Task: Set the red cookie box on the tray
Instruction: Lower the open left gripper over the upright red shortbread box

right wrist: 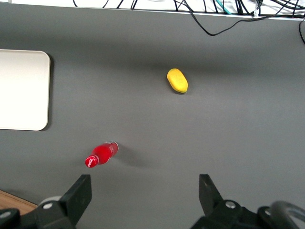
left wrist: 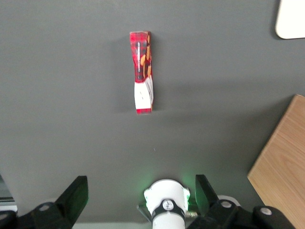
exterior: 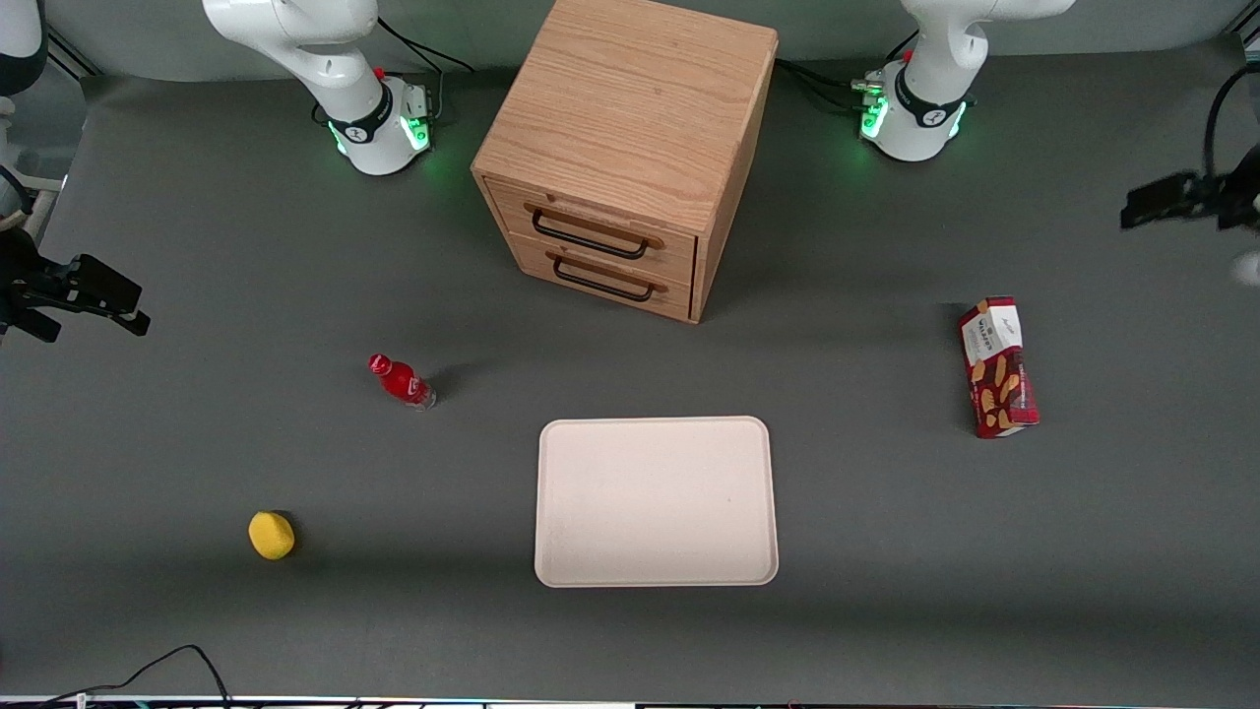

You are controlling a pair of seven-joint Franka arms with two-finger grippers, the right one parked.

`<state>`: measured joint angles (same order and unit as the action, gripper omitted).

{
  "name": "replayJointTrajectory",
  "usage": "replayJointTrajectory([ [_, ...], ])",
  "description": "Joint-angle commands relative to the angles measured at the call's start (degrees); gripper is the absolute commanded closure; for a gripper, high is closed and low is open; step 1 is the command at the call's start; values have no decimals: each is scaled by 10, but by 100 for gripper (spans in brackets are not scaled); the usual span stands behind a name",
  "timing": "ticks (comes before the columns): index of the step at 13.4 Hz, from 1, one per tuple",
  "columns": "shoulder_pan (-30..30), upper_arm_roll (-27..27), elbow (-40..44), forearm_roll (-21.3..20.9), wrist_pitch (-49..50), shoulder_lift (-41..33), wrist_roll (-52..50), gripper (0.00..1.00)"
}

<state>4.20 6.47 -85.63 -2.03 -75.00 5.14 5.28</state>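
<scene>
The red cookie box (exterior: 999, 369) lies on the grey table toward the working arm's end, its white label end pointing away from the front camera. It also shows in the left wrist view (left wrist: 143, 71). The cream-white tray (exterior: 551, 492) lies flat near the table's front middle, with nothing on it; a corner of it shows in the left wrist view (left wrist: 291, 19). My left gripper (exterior: 1171, 202) hangs high above the table, farther from the front camera than the box and apart from it. It is open and empty (left wrist: 140, 195), its fingers (left wrist: 76, 195) spread wide.
A wooden two-drawer cabinet (exterior: 630, 148) stands at the table's middle, farther from the front camera than the tray. A small red bottle (exterior: 402, 380) and a yellow lemon-like object (exterior: 271, 535) lie toward the parked arm's end. Cables run along the front edge.
</scene>
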Motion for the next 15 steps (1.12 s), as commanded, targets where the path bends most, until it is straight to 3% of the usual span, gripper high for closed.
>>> replayJointTrajectory([
  [1,1,6,-168,-15,-159,-7,42,0],
  [5,-2,28,-372,-15,-440,9,56,0],
  [9,-4,31,-437,-7,-612,70,71,0],
  [10,-3,30,-437,0,-635,85,71,16],
  [11,-3,30,-437,12,-650,94,71,54],
  [12,-4,30,-437,17,-658,101,71,100],
  [15,-5,30,-437,18,-657,103,72,100],
])
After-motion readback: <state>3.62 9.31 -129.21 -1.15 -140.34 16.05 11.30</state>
